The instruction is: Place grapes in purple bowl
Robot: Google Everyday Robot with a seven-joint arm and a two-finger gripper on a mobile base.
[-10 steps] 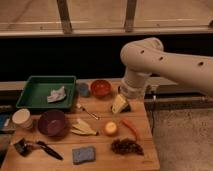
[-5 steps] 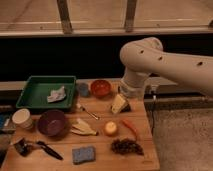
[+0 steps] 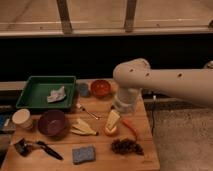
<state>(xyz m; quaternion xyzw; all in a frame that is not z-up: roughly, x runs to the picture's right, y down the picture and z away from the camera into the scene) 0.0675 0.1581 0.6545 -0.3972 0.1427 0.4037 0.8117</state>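
The grapes [image 3: 126,146], a dark lumpy bunch, lie near the front right of the wooden table. The purple bowl [image 3: 52,122] stands at the left middle and looks empty. My gripper [image 3: 113,120] hangs below the white wrist [image 3: 125,102], over the middle of the table. It is up and left of the grapes, well right of the purple bowl, and up and right of a small orange fruit [image 3: 110,131]. The arm reaches in from the right.
A green tray [image 3: 30,95] with a white cloth [image 3: 56,94] stands at the back left. There are also an orange bowl [image 3: 101,88], a cream cup [image 3: 22,119], a blue sponge [image 3: 83,154], a yellow peel-like item [image 3: 82,128], an orange-red vegetable [image 3: 131,127], a fork [image 3: 87,111] and a black tool [image 3: 37,147].
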